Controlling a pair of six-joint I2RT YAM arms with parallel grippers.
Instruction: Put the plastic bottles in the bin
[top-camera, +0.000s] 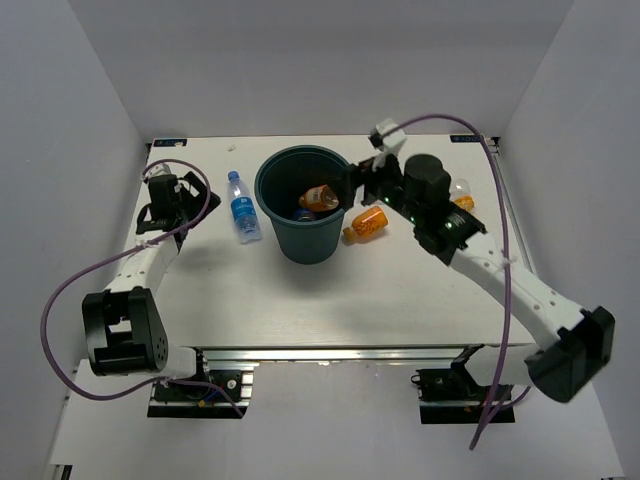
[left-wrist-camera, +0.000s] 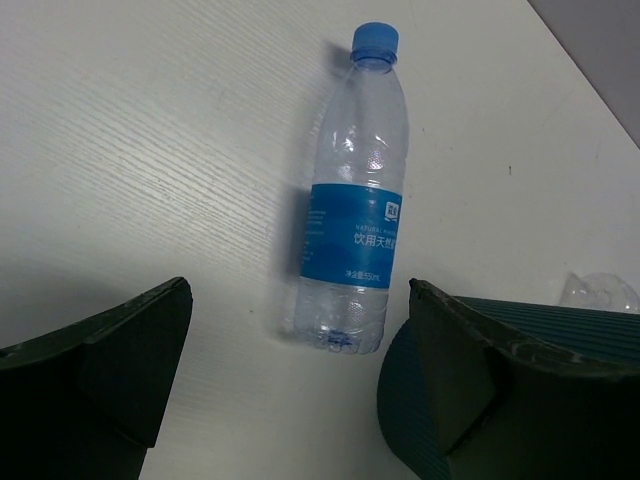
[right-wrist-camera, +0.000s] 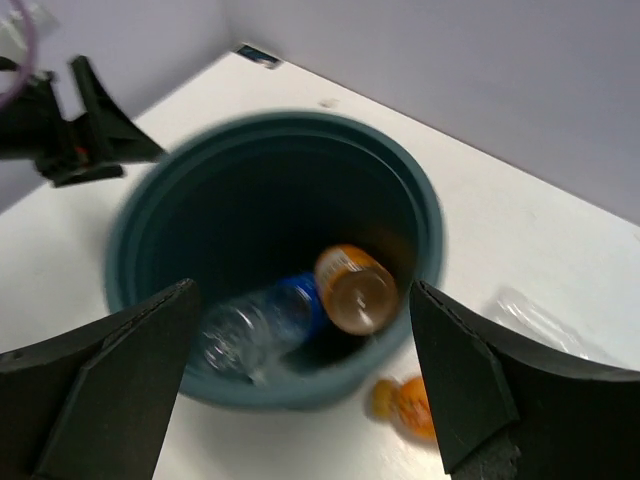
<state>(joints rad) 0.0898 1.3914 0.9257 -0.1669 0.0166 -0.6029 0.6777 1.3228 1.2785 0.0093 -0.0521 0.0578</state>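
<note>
Two tools seen spread wide, left tool (left-wrist-camera: 298, 288) by Chinese-printed blue-label bottle (left-wrist-camera: 355, 230), right tool (right-wrist-camera: 302, 288) over bin (top-camera: 305, 240) rim, open tabletop (top-camera: 330, 300) below.

The bin (right-wrist-camera: 290, 125) is blurred — a clear bottle (top-camera: 459, 187) sits mostly hidden behind the right arm (top-camera: 500, 270).

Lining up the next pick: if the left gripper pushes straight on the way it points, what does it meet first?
Most likely the blue-labelled bottle, lying on the table ahead of the left gripper; exact depth is unclear.
</note>
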